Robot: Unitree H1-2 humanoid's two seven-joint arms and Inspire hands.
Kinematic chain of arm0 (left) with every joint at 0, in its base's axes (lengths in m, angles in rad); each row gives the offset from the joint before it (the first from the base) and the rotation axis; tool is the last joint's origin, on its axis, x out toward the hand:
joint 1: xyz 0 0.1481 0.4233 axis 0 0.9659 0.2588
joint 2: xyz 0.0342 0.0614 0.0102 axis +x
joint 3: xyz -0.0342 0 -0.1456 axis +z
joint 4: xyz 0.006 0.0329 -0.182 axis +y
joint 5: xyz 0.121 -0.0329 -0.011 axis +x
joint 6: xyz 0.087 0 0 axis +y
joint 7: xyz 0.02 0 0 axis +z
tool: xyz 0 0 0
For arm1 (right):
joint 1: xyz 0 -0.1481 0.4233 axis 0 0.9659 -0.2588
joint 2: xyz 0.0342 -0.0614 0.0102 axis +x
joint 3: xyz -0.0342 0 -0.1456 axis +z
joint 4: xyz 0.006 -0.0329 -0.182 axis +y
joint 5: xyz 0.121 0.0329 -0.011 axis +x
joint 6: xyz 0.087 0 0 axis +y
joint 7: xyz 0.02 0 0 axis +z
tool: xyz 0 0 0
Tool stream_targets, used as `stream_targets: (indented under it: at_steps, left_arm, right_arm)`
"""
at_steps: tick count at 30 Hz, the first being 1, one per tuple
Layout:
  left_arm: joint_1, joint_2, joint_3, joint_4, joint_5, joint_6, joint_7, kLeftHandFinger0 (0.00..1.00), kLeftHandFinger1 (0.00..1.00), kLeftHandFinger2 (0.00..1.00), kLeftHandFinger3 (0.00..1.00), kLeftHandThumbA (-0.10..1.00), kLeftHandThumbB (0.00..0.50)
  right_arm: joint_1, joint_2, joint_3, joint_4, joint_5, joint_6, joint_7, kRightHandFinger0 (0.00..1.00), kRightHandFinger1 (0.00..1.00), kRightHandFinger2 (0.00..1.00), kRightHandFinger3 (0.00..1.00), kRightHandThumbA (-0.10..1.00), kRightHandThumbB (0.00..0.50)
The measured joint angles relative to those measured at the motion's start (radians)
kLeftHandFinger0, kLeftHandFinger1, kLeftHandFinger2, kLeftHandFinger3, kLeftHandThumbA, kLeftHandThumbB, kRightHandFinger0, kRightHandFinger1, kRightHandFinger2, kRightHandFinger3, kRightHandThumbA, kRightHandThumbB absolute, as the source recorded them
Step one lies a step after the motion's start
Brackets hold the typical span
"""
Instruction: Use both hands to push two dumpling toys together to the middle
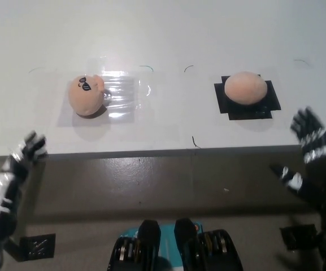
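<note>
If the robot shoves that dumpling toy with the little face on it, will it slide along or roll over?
The dumpling toy with the face looks rounded and plush, so it probably tips or rolls somewhat. It sits partly on a glossy clear film, which may let it slip easily. It seems soft and light.

A white table (163,34) bears two dumpling toys (86,94) (245,87) on patches.

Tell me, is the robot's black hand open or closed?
Open. The right hand has its fingers spread apart and holds nothing, near the table's front edge.
</note>
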Motion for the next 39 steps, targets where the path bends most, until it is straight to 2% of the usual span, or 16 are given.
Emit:
stream_targets:
  at_steps: [3,5,9,10,12,15,16,21,22,24,27,29,33,34,38,39]
  left_arm:
    - [-0.057,-0.004,0.016,0.004,-0.004,0.005,0.004,1.0,1.0,1.0,1.0,1.0,0.257]
    - [-0.092,-0.004,0.026,0.004,-0.005,0.008,0.005,1.0,1.0,1.0,1.0,1.0,0.224]
    - [-0.205,0.011,0.049,0.039,-0.005,0.032,0.005,1.0,1.0,1.0,1.0,1.0,0.224]
    - [-0.219,0.016,0.052,0.041,-0.004,0.035,0.005,1.0,1.0,1.0,1.0,1.0,0.275]
    - [-0.263,0.024,0.056,0.087,-0.007,0.039,0.004,1.0,1.0,1.0,1.0,1.0,0.285]
    - [-0.335,0.044,0.062,0.188,-0.01,0.048,0.002,1.0,1.0,1.0,1.0,1.0,0.286]
    - [-0.353,0.052,0.063,0.201,-0.011,0.049,0.001,1.0,1.0,1.0,1.0,1.0,0.27]
    - [-0.468,0.084,0.062,0.336,-0.017,0.068,-0.005,1.0,1.0,1.0,1.0,1.0,0.265]
    - [-0.486,0.089,0.062,0.344,-0.02,0.07,-0.007,1.0,1.0,1.0,1.0,1.0,0.277]
    - [-0.522,0.097,0.055,0.397,-0.016,0.069,-0.008,1.0,1.0,1.0,1.0,1.0,0.294]
    - [-0.604,0.113,0.039,0.538,0.003,0.071,-0.009,1.0,1.0,1.0,1.0,1.0,0.294]
    - [-0.637,0.119,0.031,0.575,0.011,0.068,-0.009,1.0,1.0,1.0,1.0,1.0,0.247]
    - [-0.721,0.121,0.0,0.75,0.033,0.048,-0.009,1.0,1.0,1.0,1.0,1.0,0.247]
    - [-0.733,0.121,-0.004,0.767,0.037,0.042,-0.009,1.0,1.0,1.0,1.0,1.0,0.279]
    - [-0.781,0.121,-0.024,0.881,0.057,0.02,-0.008,1.0,1.0,1.0,1.0,1.0,0.314]
    - [-0.79,0.121,-0.028,0.911,0.06,0.017,-0.008,1.0,1.0,1.0,1.0,1.0,0.314]
  right_arm:
    - [-0.043,-0.002,-0.019,0.0,0.002,0.011,-0.012,1.0,1.0,1.0,1.0,0.94,0.207]
    - [-0.072,-0.002,-0.028,0.0,0.003,0.016,-0.019,1.0,1.0,1.0,1.0,0.95,0.206]
    - [-0.16,-0.014,-0.056,0.032,0.003,0.023,-0.037,1.0,1.0,1.0,1.0,0.95,0.206]
    - [-0.172,-0.016,-0.059,0.034,0.003,0.023,-0.038,1.0,1.0,1.0,1.0,0.98,0.2]
    - [-0.204,-0.028,-0.067,0.073,0.001,0.022,-0.043,1.0,1.0,1.0,1.0,0.98,0.204]
    - [-0.263,-0.052,-0.077,0.143,0.0,0.022,-0.046,1.0,1.0,1.0,1.0,0.98,0.205]
    - [-0.278,-0.057,-0.08,0.152,0.0,0.022,-0.048,1.0,1.0,1.0,1.0,0.99,0.224]
    - [-0.38,-0.075,-0.095,0.266,0.0,0.021,-0.057,1.0,1.0,1.0,1.0,0.99,0.212]
    - [-0.396,-0.076,-0.096,0.272,0.0,0.021,-0.058,1.0,1.0,1.0,1.0,1.0,0.184]
    - [-0.428,-0.079,-0.098,0.31,-0.001,0.02,-0.06,1.0,1.0,1.0,1.0,1.0,0.207]
    - [-0.507,-0.087,-0.1,0.415,-0.002,0.021,-0.065,1.0,1.0,1.0,1.0,1.0,0.206]
    - [-0.539,-0.091,-0.101,0.446,-0.002,0.02,-0.066,1.0,1.0,1.0,1.0,1.0,0.175]
    - [-0.624,-0.098,-0.108,0.61,0.003,0.021,-0.065,1.0,1.0,1.0,1.0,1.0,0.174]
    - [-0.636,-0.098,-0.108,0.628,0.004,0.02,-0.065,1.0,1.0,1.0,1.0,1.0,0.143]
    - [-0.698,-0.104,-0.116,0.797,0.007,0.015,-0.064,1.0,1.0,1.0,1.0,1.0,0.206]
    - [-0.72,-0.106,-0.119,0.858,0.008,0.014,-0.063,1.0,1.0,1.0,1.0,1.0,0.195]
